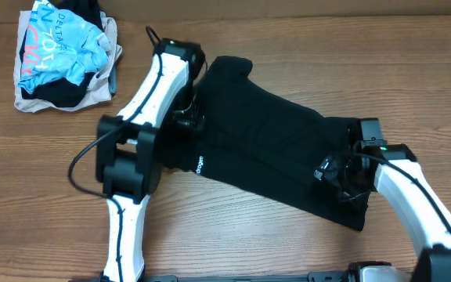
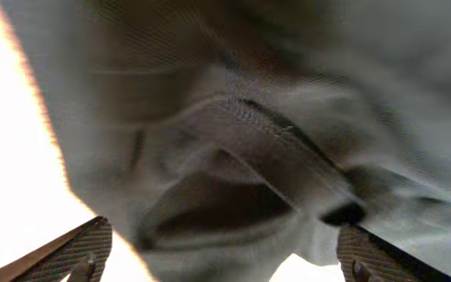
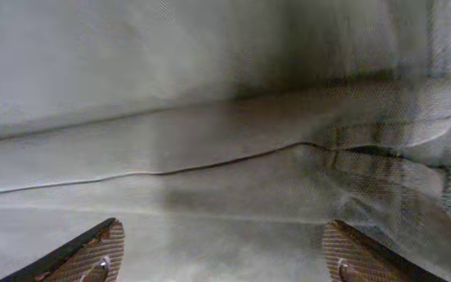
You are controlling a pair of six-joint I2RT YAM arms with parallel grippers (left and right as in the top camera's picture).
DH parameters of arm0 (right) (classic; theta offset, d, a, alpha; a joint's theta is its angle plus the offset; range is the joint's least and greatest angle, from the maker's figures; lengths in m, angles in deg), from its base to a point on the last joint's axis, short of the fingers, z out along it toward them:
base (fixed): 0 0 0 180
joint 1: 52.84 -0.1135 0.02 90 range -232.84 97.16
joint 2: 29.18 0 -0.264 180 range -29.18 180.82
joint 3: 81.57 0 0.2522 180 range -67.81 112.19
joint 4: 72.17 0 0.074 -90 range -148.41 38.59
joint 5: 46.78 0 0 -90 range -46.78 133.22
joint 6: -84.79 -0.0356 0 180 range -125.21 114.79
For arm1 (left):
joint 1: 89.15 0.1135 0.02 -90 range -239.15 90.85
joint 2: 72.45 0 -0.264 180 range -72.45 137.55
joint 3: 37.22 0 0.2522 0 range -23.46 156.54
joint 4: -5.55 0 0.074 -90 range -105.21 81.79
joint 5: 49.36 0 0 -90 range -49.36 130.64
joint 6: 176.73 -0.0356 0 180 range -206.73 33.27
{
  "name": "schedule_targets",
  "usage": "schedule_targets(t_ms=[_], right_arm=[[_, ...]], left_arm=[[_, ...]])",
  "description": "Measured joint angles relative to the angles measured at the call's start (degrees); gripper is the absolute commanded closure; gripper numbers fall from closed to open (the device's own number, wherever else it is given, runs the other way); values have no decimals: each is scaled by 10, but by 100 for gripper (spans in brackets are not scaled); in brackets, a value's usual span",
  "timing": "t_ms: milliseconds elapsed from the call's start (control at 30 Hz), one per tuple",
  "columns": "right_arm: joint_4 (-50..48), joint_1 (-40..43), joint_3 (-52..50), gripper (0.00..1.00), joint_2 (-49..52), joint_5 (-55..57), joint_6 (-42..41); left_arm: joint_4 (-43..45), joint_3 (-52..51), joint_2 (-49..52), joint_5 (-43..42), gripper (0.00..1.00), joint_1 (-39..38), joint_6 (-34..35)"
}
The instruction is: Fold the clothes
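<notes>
Black thin-fabric garment (image 1: 272, 157), small white logo (image 1: 199, 164) at one edge, spread diagonally across the wooden table (image 1: 304, 39). Left gripper (image 1: 188, 117) at its upper-left end, jaws spread wide over a bunched seam, clamping nothing. Right gripper (image 1: 343, 176) at its lower-right end, jaws likewise parted over flat cloth. Pile of other clothes (image 1: 65, 59) well apart, top left.

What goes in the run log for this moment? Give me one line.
garment: black, spread on table | left tool: open, over logo end | right tool: open, over opposite end
</notes>
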Motion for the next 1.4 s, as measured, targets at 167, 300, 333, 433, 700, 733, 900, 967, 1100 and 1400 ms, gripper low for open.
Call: schedule_targets(t_ms=[167,300,333,433,700,733,900,967,1100,1400], right_arm=[[5,0,24,10,-47,0,0],[22,0,57,9,-64,0,2],[30,0,70,9,-65,0,5],[56,0,117,5,-65,2,17],[87,19,268,4,-65,7,65],[87,28,281,4,-65,8,70],[80,80,299,4,-68,14,96],[80,94,299,3,-67,19,107],[79,111,300,3,-56,27,125],[76,113,300,3,13,33,145]], left_arm=[[43,21,-73,0,0,0,-14],[78,59,-112,-10,0,0,-40],[78,73,-117,-16,0,0,-46],[84,118,-124,-34,0,0,-62],[172,207,-125,-80,0,0,-89],[190,211,-125,-83,0,0,-90],[285,215,-123,-94,0,2,-106],[322,216,-119,-96,0,3,-116],[380,225,-82,-103,0,3,-136],[416,225,86,-128,0,0,-165]])
